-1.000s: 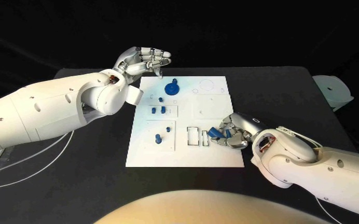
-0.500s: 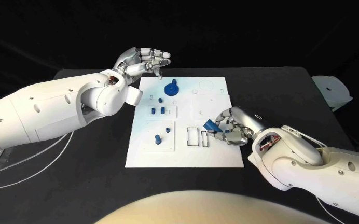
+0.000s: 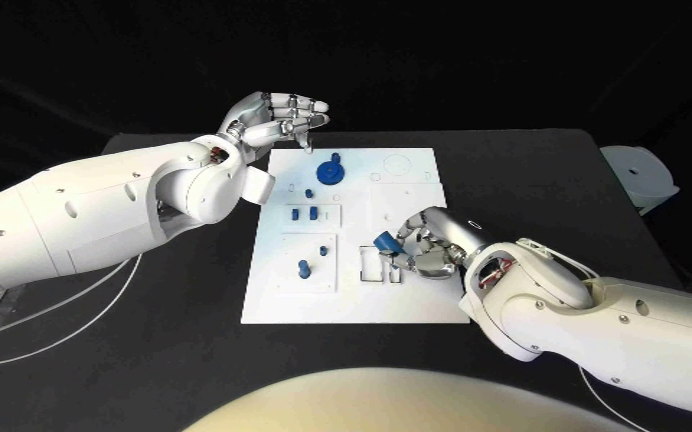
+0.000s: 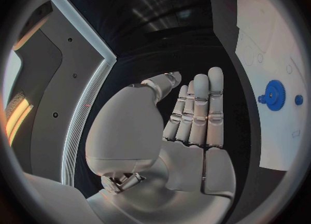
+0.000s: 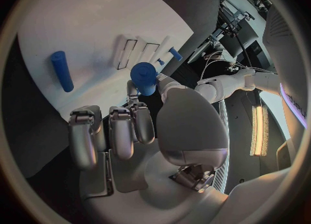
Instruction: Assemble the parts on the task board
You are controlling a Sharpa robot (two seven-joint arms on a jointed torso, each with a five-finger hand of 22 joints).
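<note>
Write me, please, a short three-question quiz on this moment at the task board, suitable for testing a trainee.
1. True or false: the right hand holds a blue part over the task board.
2. Multiple choice: where is the left hand? A. pressing the blue gear; B. raised beyond the board's far left corner, holding nothing; C. resting on the rectangular slots.
3. Fill in: the blue gear sits near the board's ____ edge, as seen from the robot.

Key
1. True: in the right wrist view the part is pinched at the fingers.
2. B.
3. Far.
</note>
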